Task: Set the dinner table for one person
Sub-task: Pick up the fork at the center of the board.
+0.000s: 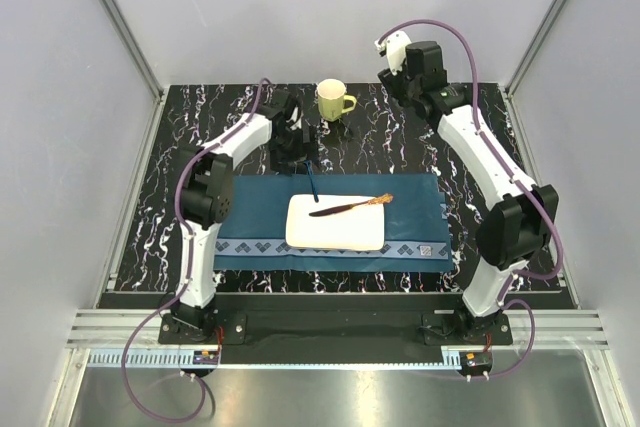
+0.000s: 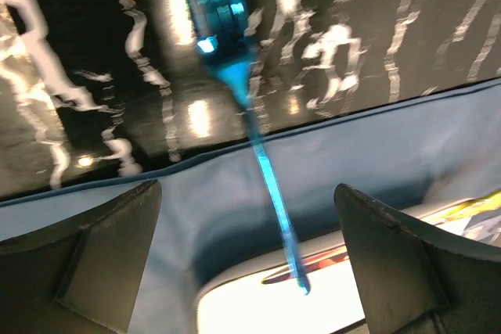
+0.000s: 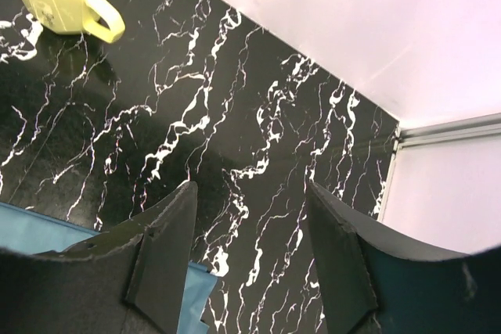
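Dinner table (image 1: 400, 137) partly under placemat (image 1: 260, 217), thin blue item (image 2: 264, 170) blurred, possibly cutlery

This looks like a robot lab, not a home. The worktop (image 1: 400, 147) sits in a box of plain white walls (image 1: 330, 17) held by metal posts (image 1: 118, 22). A left arm (image 1: 200, 197) and a right arm (image 1: 490, 167) are bolted at its near edge by a metal rail (image 1: 100, 332), trailing purple cables (image 1: 472, 67).

A yellow mug (image 1: 333, 100) stands beyond the blue placemat (image 1: 250, 217), whose white plate (image 1: 335, 234) carries a knife (image 1: 345, 207).
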